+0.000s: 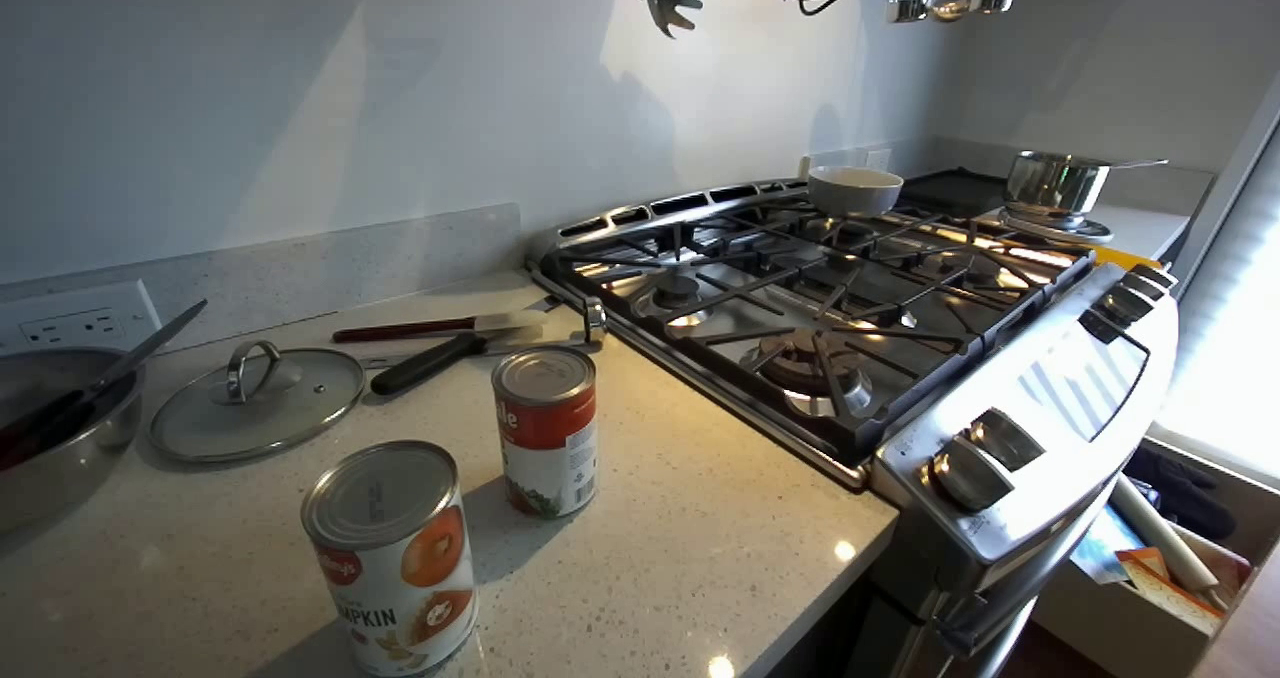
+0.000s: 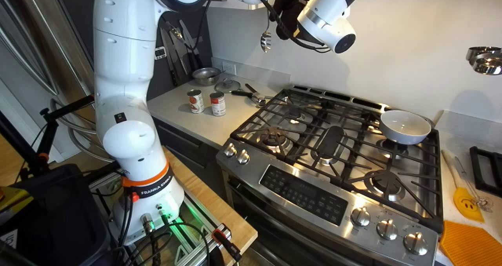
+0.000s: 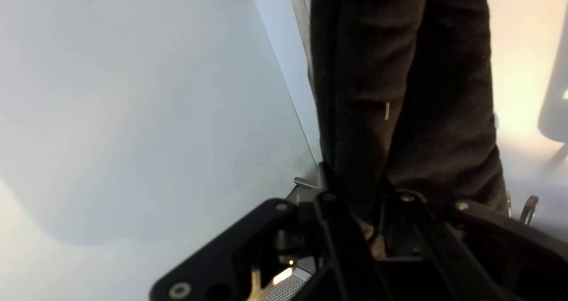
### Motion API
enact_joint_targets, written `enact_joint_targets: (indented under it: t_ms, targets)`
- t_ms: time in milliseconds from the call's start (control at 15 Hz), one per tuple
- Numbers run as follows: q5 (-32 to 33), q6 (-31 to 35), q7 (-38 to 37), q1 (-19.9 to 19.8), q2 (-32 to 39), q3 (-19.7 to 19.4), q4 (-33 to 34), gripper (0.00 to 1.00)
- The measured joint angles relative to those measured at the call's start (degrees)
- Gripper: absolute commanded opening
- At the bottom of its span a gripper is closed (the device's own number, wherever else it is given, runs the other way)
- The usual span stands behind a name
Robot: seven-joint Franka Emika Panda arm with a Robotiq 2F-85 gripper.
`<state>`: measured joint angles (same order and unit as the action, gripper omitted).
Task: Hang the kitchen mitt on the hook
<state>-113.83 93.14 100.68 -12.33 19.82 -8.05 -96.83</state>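
Observation:
The kitchen mitt (image 3: pixel 368 70), dark brown cloth, fills the upper right of the wrist view. My gripper (image 3: pixel 356 181) is shut on its lower part, with the fabric folded between the fingers. In an exterior view, the mitt (image 2: pixel 292 3) appears up beside the wall above the stove, partly covered by the arm's end and a black cable; the fingertips are hidden there. I cannot make out the hook in any view, nor whether the mitt touches one.
A pronged utensil (image 2: pixel 266 41) hangs on the wall near the mitt. Measuring cups (image 2: pixel 488 64) hang farther along. Below are the stove grates (image 2: pixel 333 140), a white bowl (image 2: pixel 406 126) and two cans on the counter (image 1: pixel 680 558). A cabinet underside (image 3: pixel 288 57) lies close by.

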Motion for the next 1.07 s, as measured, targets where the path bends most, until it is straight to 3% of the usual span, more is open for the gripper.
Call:
enact_joint_targets:
  t_ms: [1067]
  targets:
    - [0.00,1.40,0.29,2.66,-0.08,0.12,-1.02,0.05]
